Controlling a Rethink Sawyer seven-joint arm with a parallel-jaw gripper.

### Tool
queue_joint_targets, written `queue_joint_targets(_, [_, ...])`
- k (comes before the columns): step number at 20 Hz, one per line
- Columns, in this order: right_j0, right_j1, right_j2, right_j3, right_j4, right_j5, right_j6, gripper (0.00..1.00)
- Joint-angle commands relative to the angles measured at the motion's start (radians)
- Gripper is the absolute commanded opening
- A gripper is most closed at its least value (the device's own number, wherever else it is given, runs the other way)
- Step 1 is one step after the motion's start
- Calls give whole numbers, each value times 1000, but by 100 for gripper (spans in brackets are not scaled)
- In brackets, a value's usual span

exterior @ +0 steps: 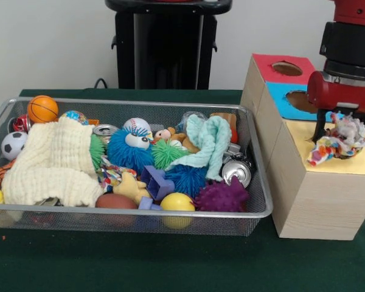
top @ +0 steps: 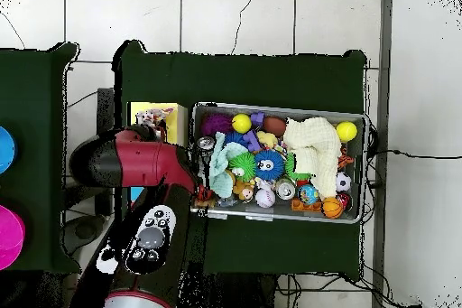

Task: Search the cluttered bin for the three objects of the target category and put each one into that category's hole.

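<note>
The wire-mesh bin (exterior: 140, 103) fills the left and middle of the table, full of toys; it also shows in the overhead view (top: 271, 217). My gripper (exterior: 345, 125) hangs over the yellow-topped end (exterior: 359, 163) of the wood-grain box (exterior: 316, 201). It is shut on a white wrinkly wad with red, blue and yellow patches (exterior: 339, 143), whose lower edge touches the yellow top. The wad hides the yellow hole. Overhead, the wad (top: 157, 116) lies on the yellow square (top: 138, 111) beside the arm (top: 135, 160). A similar printed scrap (exterior: 111, 175) peeks out beside the cream cloth.
The bin holds a cream cloth (exterior: 52, 161), a mint cloth (exterior: 210, 143), blue (exterior: 129, 151), green (exterior: 167, 152) and purple (exterior: 222, 198) spiky balls, cans and small sports balls. The red-surround hole (exterior: 286, 68) and blue-surround hole (exterior: 301, 100) lie behind the yellow end.
</note>
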Motion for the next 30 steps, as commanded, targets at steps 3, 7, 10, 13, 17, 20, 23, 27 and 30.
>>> queue_joint_targets(3, [-12, 3, 62, 56, -29, 35, 153, 100])
queue_joint_targets(7, [8, -5, 25, 63, -5, 51, 204, 100])
queue_joint_targets(10, [20, -22, 17, 74, -6, 66, 208, 100])
queue_joint_targets(13, [35, -38, 1, 52, -5, 118, 208, 100])
queue_joint_targets(17, [70, -63, -51, 41, -17, 144, 214, 100])
queue_joint_targets(20, [91, -67, -92, 22, -26, 167, 211, 100])
queue_joint_targets(23, [96, -66, -105, 22, -33, 158, 206, 100])
queue_joint_targets(27, [91, -69, -113, 16, -46, 153, 195, 100])
queue_joint_targets(30, [84, -65, -108, 27, -52, 125, 188, 100])
